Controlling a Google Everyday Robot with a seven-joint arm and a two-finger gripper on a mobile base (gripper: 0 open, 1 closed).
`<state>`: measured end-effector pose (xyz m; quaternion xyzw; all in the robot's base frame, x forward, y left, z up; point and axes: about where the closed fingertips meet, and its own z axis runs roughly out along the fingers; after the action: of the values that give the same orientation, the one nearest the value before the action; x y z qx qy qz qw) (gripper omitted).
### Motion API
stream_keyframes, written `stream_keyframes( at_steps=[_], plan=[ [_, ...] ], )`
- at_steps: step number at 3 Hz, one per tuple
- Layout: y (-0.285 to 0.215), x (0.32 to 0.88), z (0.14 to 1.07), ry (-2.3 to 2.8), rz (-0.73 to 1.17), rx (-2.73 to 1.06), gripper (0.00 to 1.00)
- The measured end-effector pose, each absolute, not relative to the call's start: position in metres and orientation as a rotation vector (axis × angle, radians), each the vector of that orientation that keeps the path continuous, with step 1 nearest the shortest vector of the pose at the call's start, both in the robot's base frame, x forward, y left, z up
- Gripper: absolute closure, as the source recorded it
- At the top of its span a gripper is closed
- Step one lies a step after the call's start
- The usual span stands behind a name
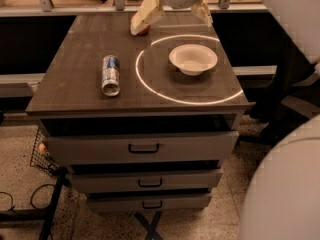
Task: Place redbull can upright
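Note:
The redbull can (111,75), silver with blue patches, lies on its side on the left part of the dark cabinet top (80,54), one shiny end facing the front edge. My gripper (175,15) hangs above the back of the cabinet top, behind the white bowl and well away from the can. Its two pale fingers (146,16) are spread wide apart and hold nothing.
A white bowl (193,59) sits inside a bright ring of light (150,84) on the right half. A red apple (145,31) is mostly hidden behind my left finger. Drawers (142,146) are below. An office chair (285,79) stands at the right, a wire basket (42,154) at lower left.

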<state>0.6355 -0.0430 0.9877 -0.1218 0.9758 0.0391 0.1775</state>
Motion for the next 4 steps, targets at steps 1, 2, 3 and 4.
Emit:
stream_keyframes(
  at_steps=[1, 2, 3, 4],
  plan=[
    [-0.017, 0.643, 0.978, 2.801, 0.106, -0.345, 0.0],
    [0.013, 0.652, 0.958, 2.852, 0.148, -0.384, 0.0],
    [0.041, 0.66, 0.937, 2.906, 0.184, -0.423, 0.0],
    [0.059, 0.667, 0.916, 2.955, 0.167, -0.423, 0.0]
  ],
)
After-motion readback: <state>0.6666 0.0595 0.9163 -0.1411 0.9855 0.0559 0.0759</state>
